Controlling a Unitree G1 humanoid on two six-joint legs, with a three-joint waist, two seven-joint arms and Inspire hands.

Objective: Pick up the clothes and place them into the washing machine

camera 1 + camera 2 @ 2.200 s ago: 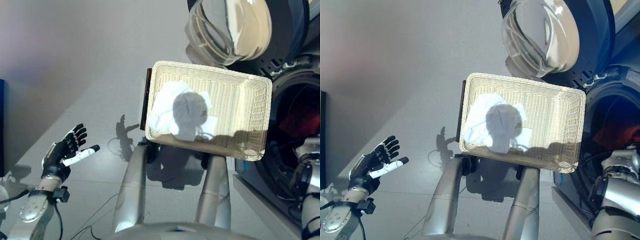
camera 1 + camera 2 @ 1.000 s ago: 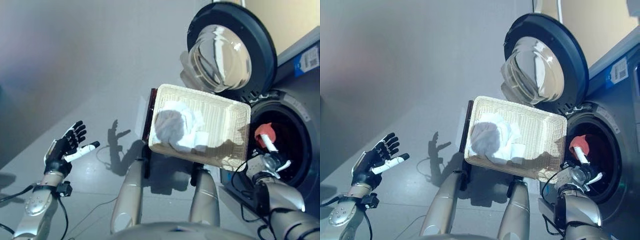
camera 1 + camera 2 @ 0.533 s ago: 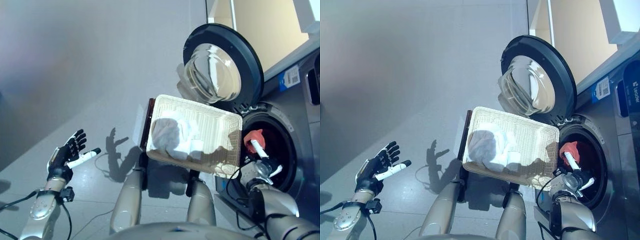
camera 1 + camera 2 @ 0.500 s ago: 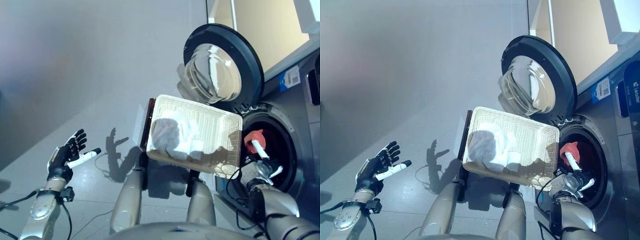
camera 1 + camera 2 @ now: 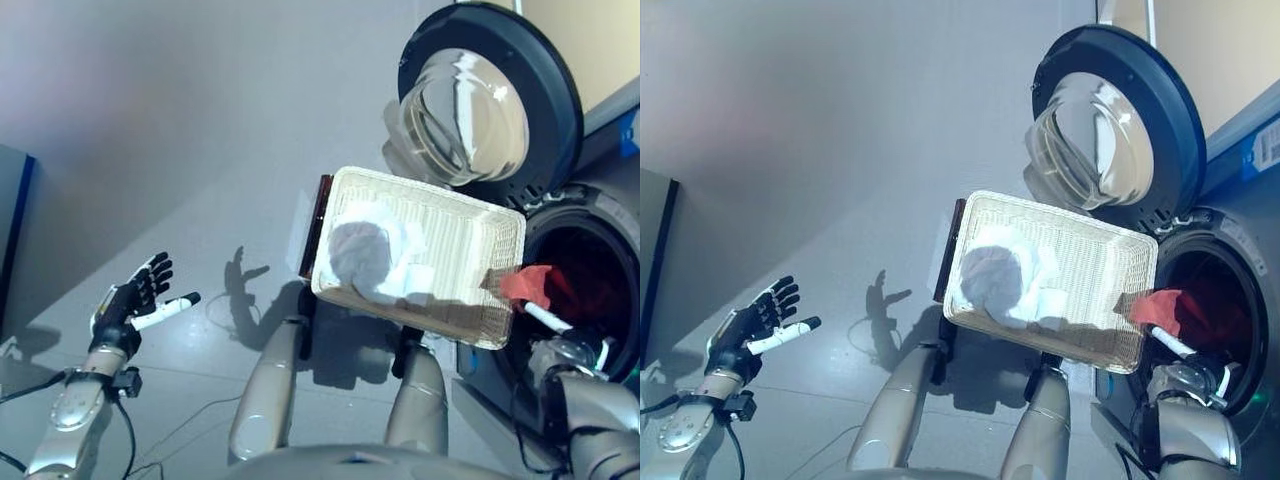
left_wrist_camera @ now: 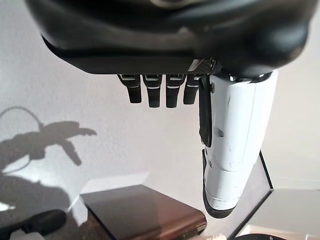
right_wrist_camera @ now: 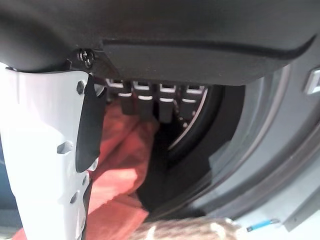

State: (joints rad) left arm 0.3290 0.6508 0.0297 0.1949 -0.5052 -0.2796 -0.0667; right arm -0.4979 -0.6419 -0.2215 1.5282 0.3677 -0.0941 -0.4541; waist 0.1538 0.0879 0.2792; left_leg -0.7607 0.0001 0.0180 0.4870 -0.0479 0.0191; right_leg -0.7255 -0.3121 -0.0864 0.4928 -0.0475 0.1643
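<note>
Floor: plain grey floor [image 5: 200,150], sunlit in patches, with hard shadows.
Washing machine: front-loader [image 5: 1240,200] at the right of the head views; round door [image 5: 1110,130] swung wide, its glass bowl facing the room; the drum mouth [image 5: 1210,300] is dark and open.
Basket: pale wicker basket [image 5: 480,215], rectangular, just left of the drum mouth and below the open door. It rests on a dark stand whose edge shows at the basket's left side.
White clothes: crumpled white laundry [image 5: 385,255] lies in the basket's left half; a round shadow falls across it.
Red cloth: a red garment [image 5: 1165,305] hangs at the rim of the drum mouth, just past the basket's right end. In the right wrist view the red cloth [image 7: 120,165] sits between the white-covered thumb and the fingers, with the drum's dark hollow behind it.
Right hand: right hand [image 7: 150,97] is at the drum opening with the red cloth between thumb and spread fingers, not pinched. How much of the fold the fingers touch is hard to judge, since the wrist view shows only their bases.
Left hand: left hand [image 5: 130,305] is held out at the far left above the floor, well apart from basket and machine, fingers spread and straight, thumb out, holding nothing.
Dark panel: a glossy dark brown panel [image 6: 145,210] shows beyond the left hand in its wrist view.
</note>
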